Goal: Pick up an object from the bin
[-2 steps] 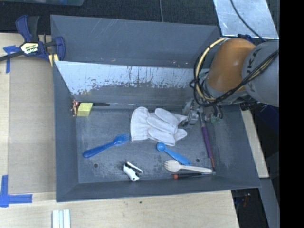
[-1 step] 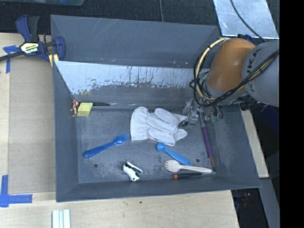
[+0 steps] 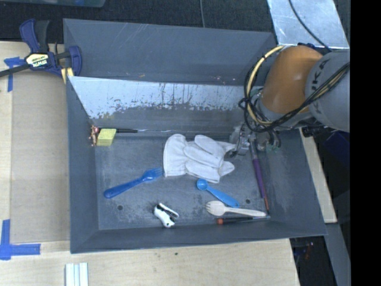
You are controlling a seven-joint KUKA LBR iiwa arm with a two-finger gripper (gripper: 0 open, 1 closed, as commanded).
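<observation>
My gripper [image 3: 237, 143] is low in the right part of the bin, under the orange-covered wrist. It is right at the upper right edge of a crumpled white glove [image 3: 191, 157] that lies in the middle of the bin. Whether it touches the glove I cannot make out. A thin purple pen [image 3: 259, 179] lies just right of the gripper, running down toward the front right corner. A small blue spoon [image 3: 215, 192] rests just below the glove.
A white fork [image 3: 231, 209] and a dark pen with a red tip [image 3: 239, 220] lie along the front wall. A long blue fork [image 3: 132, 183] is at the left, a small white clip [image 3: 165, 214] at the front, and a yellow block on a thin stick [image 3: 106, 137] at the back left.
</observation>
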